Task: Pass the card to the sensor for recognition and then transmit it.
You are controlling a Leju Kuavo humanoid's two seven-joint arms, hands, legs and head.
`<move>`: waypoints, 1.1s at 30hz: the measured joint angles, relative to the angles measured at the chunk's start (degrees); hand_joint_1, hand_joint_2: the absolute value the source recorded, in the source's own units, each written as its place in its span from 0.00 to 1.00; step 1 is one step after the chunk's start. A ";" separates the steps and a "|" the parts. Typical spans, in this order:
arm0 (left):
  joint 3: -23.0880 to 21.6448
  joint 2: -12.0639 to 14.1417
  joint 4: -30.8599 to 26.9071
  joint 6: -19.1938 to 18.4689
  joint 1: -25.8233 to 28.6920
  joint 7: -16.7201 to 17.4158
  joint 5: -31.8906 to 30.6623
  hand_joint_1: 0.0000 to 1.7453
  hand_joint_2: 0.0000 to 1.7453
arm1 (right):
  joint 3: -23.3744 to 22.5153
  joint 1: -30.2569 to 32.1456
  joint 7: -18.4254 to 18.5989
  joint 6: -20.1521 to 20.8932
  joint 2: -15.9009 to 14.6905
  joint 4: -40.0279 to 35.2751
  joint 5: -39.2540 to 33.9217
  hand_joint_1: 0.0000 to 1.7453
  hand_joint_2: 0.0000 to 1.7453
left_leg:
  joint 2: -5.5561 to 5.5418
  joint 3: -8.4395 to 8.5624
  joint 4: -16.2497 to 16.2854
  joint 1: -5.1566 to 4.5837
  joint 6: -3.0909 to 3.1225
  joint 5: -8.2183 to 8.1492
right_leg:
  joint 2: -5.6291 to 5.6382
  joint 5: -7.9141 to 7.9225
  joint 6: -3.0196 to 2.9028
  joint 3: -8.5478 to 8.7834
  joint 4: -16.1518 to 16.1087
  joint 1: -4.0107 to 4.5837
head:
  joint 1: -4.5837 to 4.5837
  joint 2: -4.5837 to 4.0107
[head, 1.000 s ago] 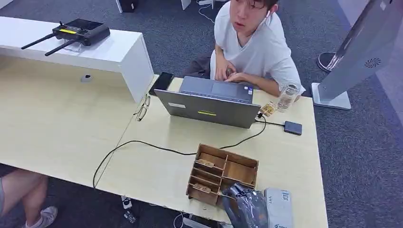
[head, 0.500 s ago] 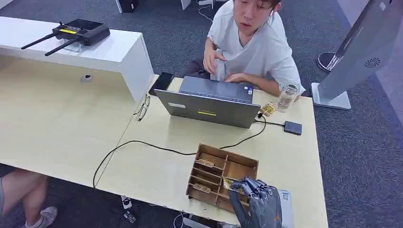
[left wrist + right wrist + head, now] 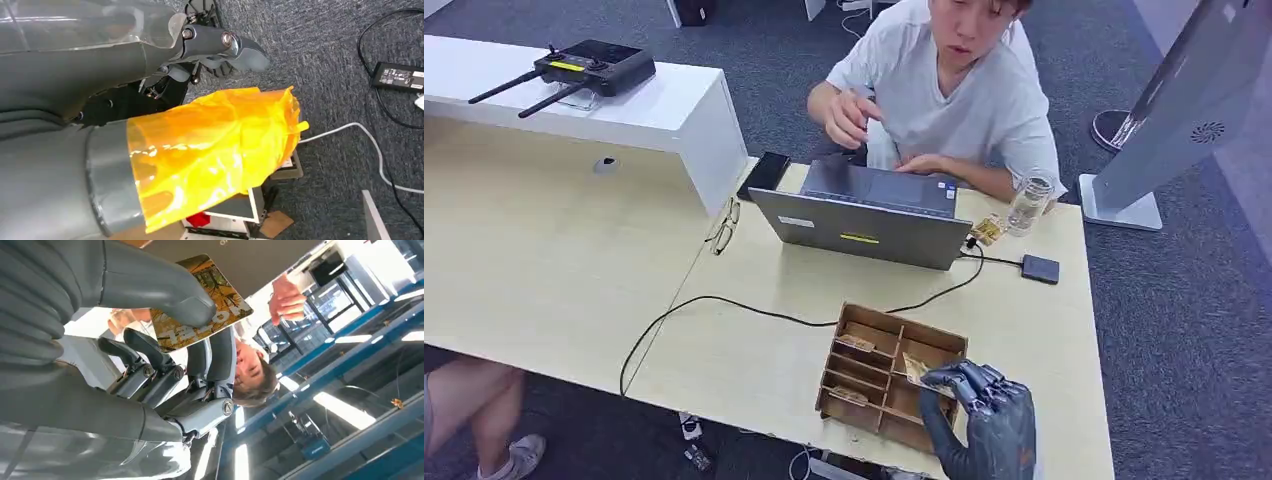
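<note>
Right hand up at the near edge of the table, just over the right side of the wooden box; thumb and fingers pinched tight on a card; card yellow and brown with a picture of trees on it, seen up close from the right wrist, thumb pressed on its printed face and darker fingers behind it; card tilted, lifted a little above the box's compartments, one corner poking out past the fingertips. Left hand hanging down over the grey carpet, wrapped partly in orange film; cannot tell if those fingers are apart or together. Across the table, a person in a white shirt sitting behind a grey laptop, one hand raised, the other near the keyboard; a glass jar beside the laptop; a small dark box on a cable to the right; a black cable running across the table; glasses lying near the white shelf; a black device with two antennas on top of the shelf.
</note>
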 joint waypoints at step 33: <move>-1.51 0.63 0.46 -0.55 -0.77 1.22 -2.21 0.00 0.00 | 2.01 -13.63 4.15 0.44 5.05 3.39 -5.92 1.00 1.00 | 0.00 0.00 0.00 0.00 -0.02 0.02 | 0.01 0.02 -0.02 0.01 0.02 0.00 | 0.00 0.00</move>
